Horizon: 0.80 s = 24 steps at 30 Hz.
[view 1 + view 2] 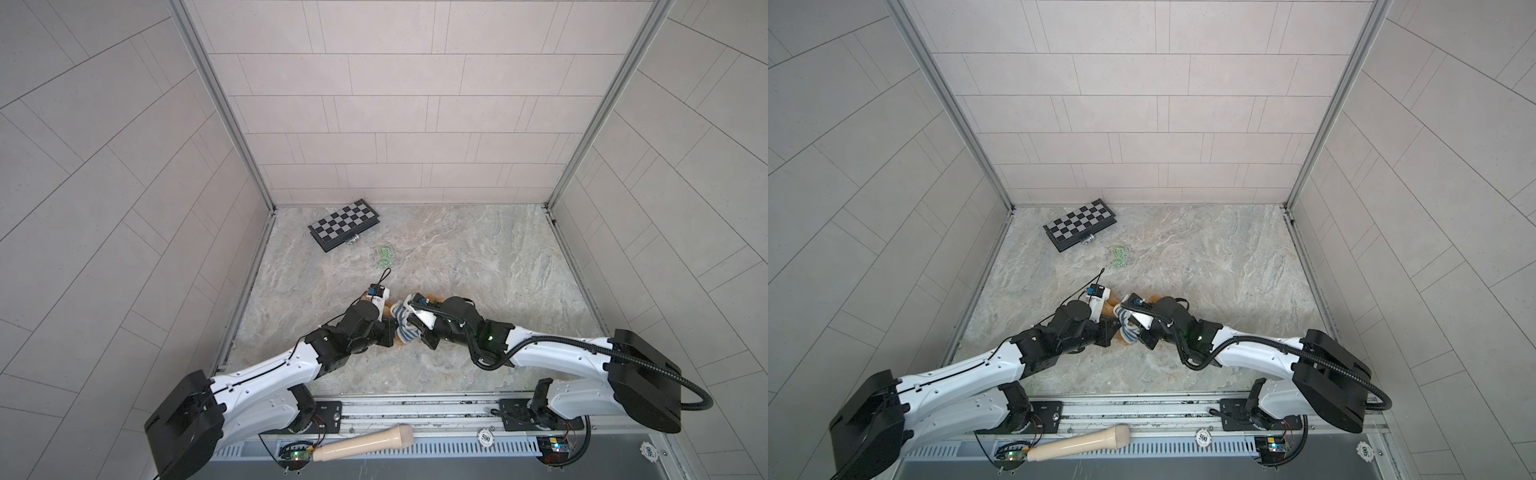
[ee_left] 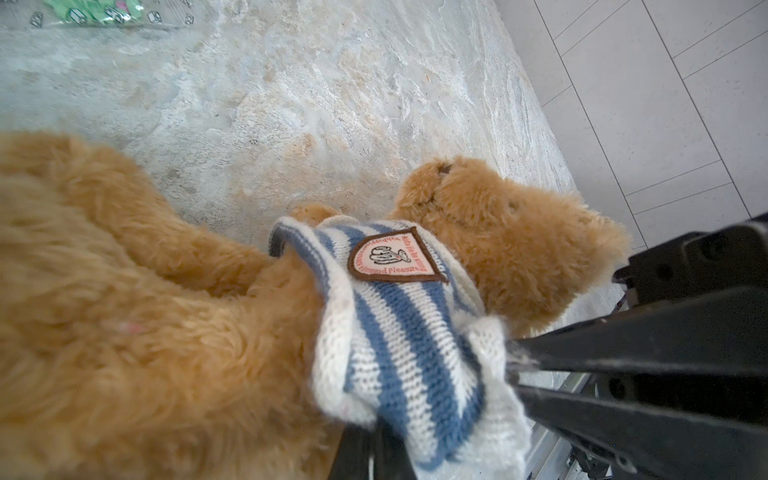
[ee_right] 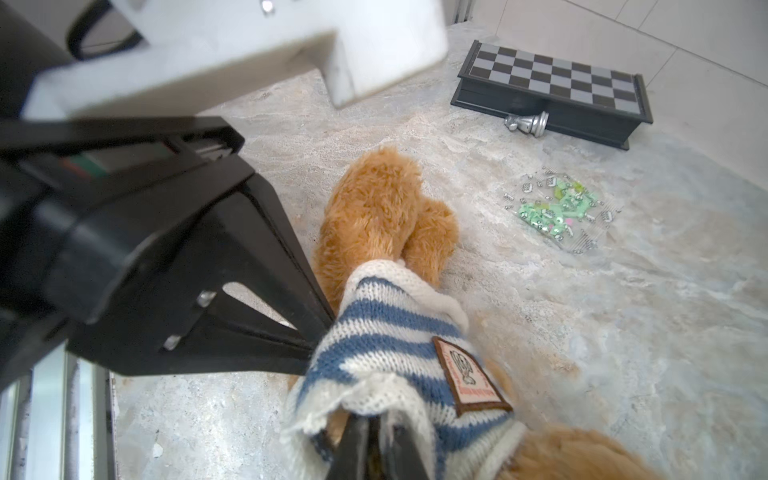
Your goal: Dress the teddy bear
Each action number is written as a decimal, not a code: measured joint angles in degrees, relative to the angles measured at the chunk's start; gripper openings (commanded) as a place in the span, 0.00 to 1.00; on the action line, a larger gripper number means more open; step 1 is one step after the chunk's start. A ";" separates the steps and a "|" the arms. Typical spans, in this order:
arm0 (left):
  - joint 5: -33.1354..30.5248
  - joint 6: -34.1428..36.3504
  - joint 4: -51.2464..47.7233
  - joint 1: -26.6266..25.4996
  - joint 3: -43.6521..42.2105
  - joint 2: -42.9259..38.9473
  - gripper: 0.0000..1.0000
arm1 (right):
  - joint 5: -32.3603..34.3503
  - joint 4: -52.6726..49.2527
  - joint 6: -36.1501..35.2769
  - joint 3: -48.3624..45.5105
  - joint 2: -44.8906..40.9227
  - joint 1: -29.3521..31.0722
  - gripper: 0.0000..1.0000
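Observation:
The golden-brown teddy bear (image 2: pixel 124 311) lies on the marble table between both arms, mostly hidden by them in both top views. A blue-and-white striped knitted sweater (image 2: pixel 395 332) with a brown-edged badge is bunched around its upper body, below the head (image 2: pixel 507 237). My left gripper (image 2: pixel 371 440) is shut on one edge of the sweater (image 1: pixel 405 322). From the opposite side my right gripper (image 3: pixel 374 428) is shut on the white hem of the sweater (image 3: pixel 395 345). The bear's legs (image 3: pixel 382 208) stick out bare beyond the sweater.
A folded chessboard box (image 1: pixel 344 224) lies at the back left with a silver chess piece (image 3: pixel 525 123) beside it. A clear bag of green bits (image 1: pixel 383 255) lies behind the bear. A wooden handle (image 1: pixel 365 444) and poker chips (image 1: pixel 485 437) rest on the front rail.

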 measured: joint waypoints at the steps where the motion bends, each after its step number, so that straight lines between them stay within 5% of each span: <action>1: -0.15 0.00 -0.17 0.00 0.00 -0.09 0.00 | 0.02 -0.17 -0.26 0.00 -0.24 0.02 0.00; 13: 2.43 -0.52 -0.59 8.41 -2.54 -2.91 0.00 | -5.03 0.13 -2.16 -7.02 -11.37 0.00 0.00; 21: 3.63 -0.52 -0.79 8.94 -3.02 -3.52 0.00 | -11.41 5.35 -2.78 -9.51 -12.02 -0.02 0.00; 24: 4.31 -0.50 -0.72 8.98 -3.17 -3.96 0.00 | -11.17 5.49 -2.86 -9.42 -11.93 -0.02 0.18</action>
